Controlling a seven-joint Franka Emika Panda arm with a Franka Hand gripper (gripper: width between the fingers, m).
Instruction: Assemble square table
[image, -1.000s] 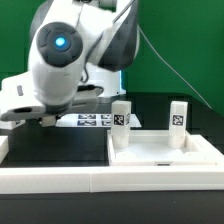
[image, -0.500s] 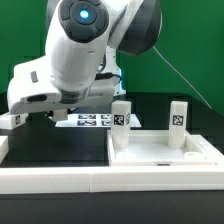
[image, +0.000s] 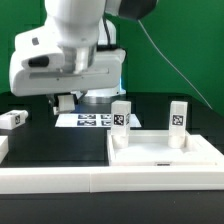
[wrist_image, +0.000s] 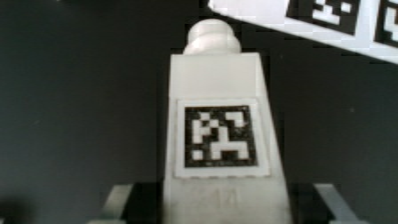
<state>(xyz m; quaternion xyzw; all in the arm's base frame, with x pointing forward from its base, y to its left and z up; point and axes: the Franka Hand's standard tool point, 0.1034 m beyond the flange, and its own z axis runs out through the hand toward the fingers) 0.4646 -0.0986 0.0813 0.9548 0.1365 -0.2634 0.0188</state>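
The white square tabletop (image: 165, 152) lies at the exterior view's right. Two tagged white legs (image: 121, 115) (image: 178, 116) stand upright at its far corners. A third leg (image: 12, 119) lies on the black table at the far left. My gripper (image: 66, 103) hangs above the table, left of the tabletop, shut on a fourth white leg (wrist_image: 221, 110). In the wrist view that leg fills the middle, its tag facing the camera and its round tip pointing away. My gripper (wrist_image: 222, 203) holds its near end, with a finger (wrist_image: 134, 200) on either side.
The marker board (image: 92, 121) lies flat behind the gripper; a corner of it shows in the wrist view (wrist_image: 329, 15). A long white rail (image: 50, 178) borders the near edge of the black work surface. The arm's white body fills the upper left.
The arm has risen and swung toward the exterior view's right, lifting the gripper off the table with the leg in it. The other legs and the tabletop have not moved.
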